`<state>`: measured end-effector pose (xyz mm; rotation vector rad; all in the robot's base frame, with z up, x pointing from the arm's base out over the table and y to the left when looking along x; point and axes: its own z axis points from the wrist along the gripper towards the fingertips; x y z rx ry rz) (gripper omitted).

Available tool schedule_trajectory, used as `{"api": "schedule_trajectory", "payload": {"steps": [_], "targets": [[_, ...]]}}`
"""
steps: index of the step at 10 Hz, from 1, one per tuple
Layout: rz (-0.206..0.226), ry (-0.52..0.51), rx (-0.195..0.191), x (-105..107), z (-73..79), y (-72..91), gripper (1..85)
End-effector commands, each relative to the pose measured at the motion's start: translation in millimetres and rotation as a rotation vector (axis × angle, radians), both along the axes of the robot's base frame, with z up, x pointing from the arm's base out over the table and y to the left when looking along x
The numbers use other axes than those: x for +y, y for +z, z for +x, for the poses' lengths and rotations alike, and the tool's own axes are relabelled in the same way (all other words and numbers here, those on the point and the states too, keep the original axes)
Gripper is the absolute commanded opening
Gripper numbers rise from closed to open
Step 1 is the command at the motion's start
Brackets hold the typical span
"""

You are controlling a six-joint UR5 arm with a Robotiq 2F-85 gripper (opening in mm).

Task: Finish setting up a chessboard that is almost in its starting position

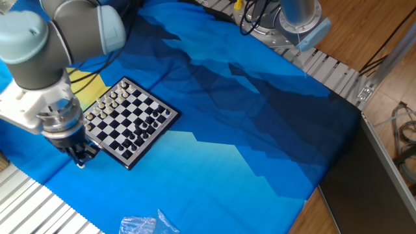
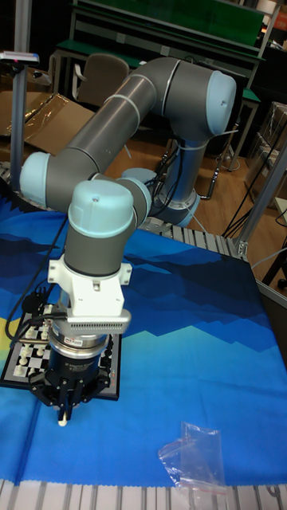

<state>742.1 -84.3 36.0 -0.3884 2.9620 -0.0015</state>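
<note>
One arm reaches over the table [image 1: 260, 130], which has a blue cloth, w/ the gripper [image 1: 80, 160] just off the near-left corner of the chessboard [image 1: 127, 121]. In the tall view the jaws are pinching a small cream piece [image 2: 62, 420] above the cloth. A clear plastic bag [image 2: 194, 454] lies near the front edge, well apart from the board.

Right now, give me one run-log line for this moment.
gripper: shut on cream piece | place: beside board, over cloth | bag: apart
</note>
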Motion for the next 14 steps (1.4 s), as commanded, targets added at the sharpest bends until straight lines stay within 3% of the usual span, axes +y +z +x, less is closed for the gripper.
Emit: {"api": "schedule_trajectory", "payload": {"steps": [1,2,4,8,14], "targets": [[0.009,-0.039,-0.017,-14,5.0,26.7,5.3],[0.017,-0.047,-0.017,-19,5.1,35.4,2.7],[0.038,-0.047,-0.013,-25,4.1,50.1,6.0],[-0.005,-0.063,-0.017,-42,1.6,55.2,5.7],[-0.003,-0.090,-0.025,-57,0.5,68.8,5.7]]}}
